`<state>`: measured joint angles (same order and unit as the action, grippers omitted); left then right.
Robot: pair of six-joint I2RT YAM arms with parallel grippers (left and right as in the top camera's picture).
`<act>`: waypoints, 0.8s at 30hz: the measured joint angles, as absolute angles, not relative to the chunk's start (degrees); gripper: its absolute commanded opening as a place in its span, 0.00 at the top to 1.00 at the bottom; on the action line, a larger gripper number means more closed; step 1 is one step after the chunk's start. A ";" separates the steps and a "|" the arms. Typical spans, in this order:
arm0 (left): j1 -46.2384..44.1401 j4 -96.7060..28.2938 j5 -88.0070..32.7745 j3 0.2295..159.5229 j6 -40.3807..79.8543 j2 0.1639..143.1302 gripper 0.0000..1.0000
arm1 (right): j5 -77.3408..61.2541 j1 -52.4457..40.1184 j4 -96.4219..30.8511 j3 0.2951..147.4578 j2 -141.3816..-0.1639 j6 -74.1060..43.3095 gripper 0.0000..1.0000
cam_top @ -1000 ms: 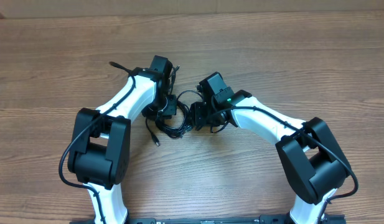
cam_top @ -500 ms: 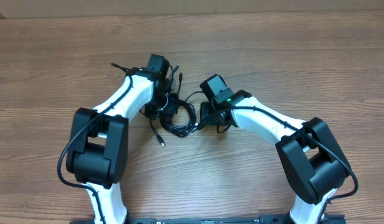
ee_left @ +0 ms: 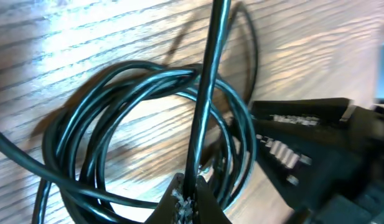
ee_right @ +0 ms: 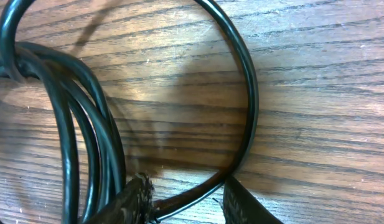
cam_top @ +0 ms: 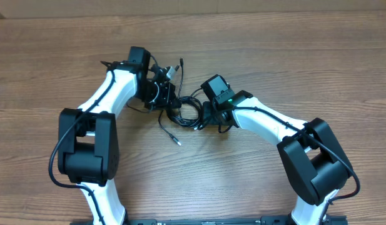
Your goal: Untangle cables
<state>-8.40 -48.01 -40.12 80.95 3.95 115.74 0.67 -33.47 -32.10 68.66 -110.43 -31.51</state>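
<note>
Between left jaws and right jaws, coiled black cables [ee_left: 200, 112] on table [cam_top: 305, 62].

You have the cables [cam_top: 183, 115] coiled on the table [cam_top: 293, 56] near its middle, with the left gripper [cam_top: 167, 99] at the coil's left-rear edge and the right gripper [cam_top: 208, 117] at its right side. One loose end trails off toward the arm bases, its plug [cam_top: 176, 141] lying apart from the coil. In your wrist views, one strand runs from the left gripper's tips over the coil, and another lies between the right gripper's fingers [ee_right: 137, 194].
</note>
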 measured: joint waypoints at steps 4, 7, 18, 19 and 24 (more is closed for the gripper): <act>-7.49 -48.01 -42.35 80.95 3.70 115.77 0.96 | 0.67 -33.47 -32.10 68.66 -110.43 -31.48 0.63; -7.51 -47.99 -42.70 80.95 3.60 115.79 0.96 | 0.71 -33.47 -32.10 68.66 -110.43 -31.51 0.63; -10.68 -47.97 -31.18 80.95 9.04 115.79 0.96 | -5.52 -33.47 -30.09 68.66 -110.43 -31.59 0.63; -11.25 -47.97 -30.15 80.95 9.30 115.79 0.96 | -6.33 -33.47 -29.82 68.66 -110.43 -31.57 0.63; -14.59 -47.99 -23.62 80.86 12.08 115.81 0.96 | -8.38 -33.47 -29.63 68.66 -110.43 -31.57 0.63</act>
